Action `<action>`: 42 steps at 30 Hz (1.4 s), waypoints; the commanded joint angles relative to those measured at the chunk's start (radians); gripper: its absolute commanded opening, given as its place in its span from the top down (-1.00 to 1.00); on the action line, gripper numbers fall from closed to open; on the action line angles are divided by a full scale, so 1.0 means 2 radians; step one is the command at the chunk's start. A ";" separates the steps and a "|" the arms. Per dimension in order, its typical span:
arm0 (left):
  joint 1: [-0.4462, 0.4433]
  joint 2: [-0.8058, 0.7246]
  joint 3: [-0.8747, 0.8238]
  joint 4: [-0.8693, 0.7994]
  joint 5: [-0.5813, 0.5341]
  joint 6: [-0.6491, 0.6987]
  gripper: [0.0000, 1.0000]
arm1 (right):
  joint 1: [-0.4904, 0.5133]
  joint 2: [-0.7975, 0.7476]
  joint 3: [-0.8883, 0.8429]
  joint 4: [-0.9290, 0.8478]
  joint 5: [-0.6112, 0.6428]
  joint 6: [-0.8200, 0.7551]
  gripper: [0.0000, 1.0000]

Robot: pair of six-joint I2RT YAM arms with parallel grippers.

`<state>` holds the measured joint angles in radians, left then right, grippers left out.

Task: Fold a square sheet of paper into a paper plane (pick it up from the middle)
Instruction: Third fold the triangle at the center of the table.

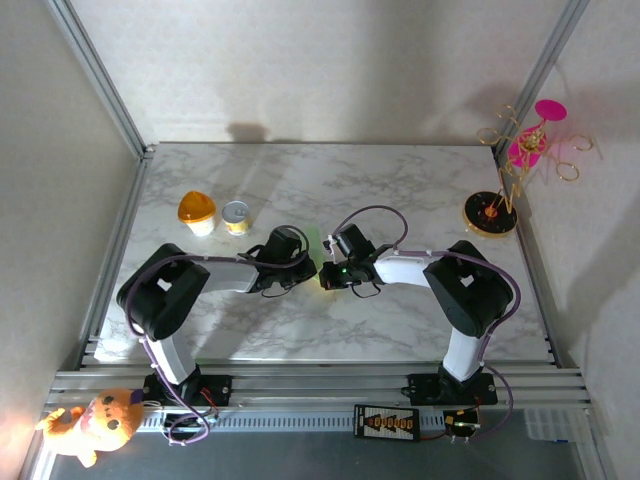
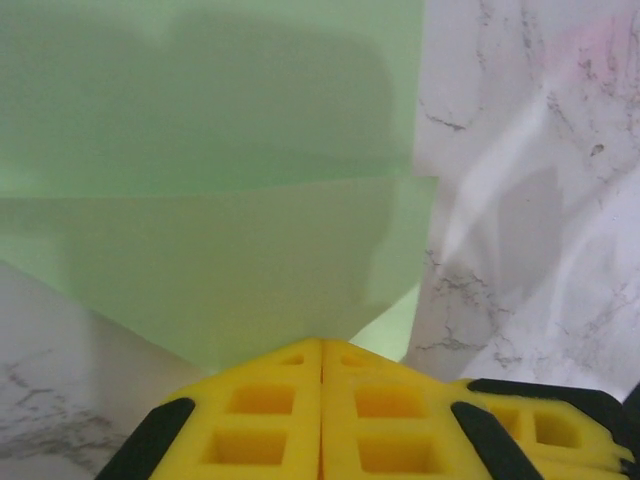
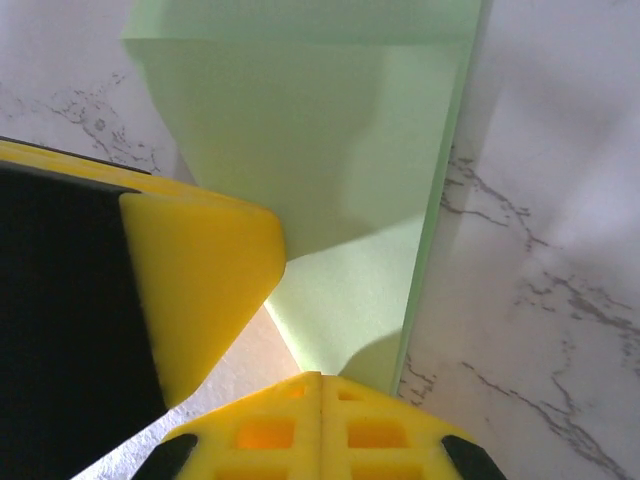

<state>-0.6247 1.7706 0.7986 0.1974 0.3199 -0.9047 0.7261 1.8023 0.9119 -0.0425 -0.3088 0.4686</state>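
Observation:
The pale green sheet of paper (image 1: 313, 243) lies partly folded at the table's middle, mostly hidden between the two wrists. In the left wrist view the paper (image 2: 220, 260) shows a folded flap whose point runs into my left gripper (image 2: 321, 345), which is shut on it. In the right wrist view a corner of the paper (image 3: 330, 130) narrows into my right gripper (image 3: 320, 378), also shut on it. A yellow left finger (image 3: 200, 280) sits over the paper close by. From above, the left gripper (image 1: 308, 268) and right gripper (image 1: 327, 277) almost touch.
An orange-lidded cup (image 1: 197, 212) and a small yellow tin (image 1: 236, 216) stand at the back left. A pink-and-gold ornament stand (image 1: 510, 170) is at the back right. A plush toy (image 1: 95, 420) lies off the table's near left corner. Metal frame rails border the marble table (image 1: 400, 330).

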 commanded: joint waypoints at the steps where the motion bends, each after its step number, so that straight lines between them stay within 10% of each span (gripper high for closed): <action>1: 0.005 0.013 0.007 -0.016 -0.017 0.013 0.87 | 0.000 0.033 -0.011 -0.062 0.022 0.004 0.91; 42: 0.124 -0.043 0.034 -0.084 -0.037 0.125 0.76 | 0.000 0.013 -0.021 -0.066 0.020 0.027 0.80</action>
<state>-0.3870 1.7538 0.8326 0.0906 0.3122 -0.6792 0.7261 1.8080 0.9077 -0.0299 -0.3115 0.5140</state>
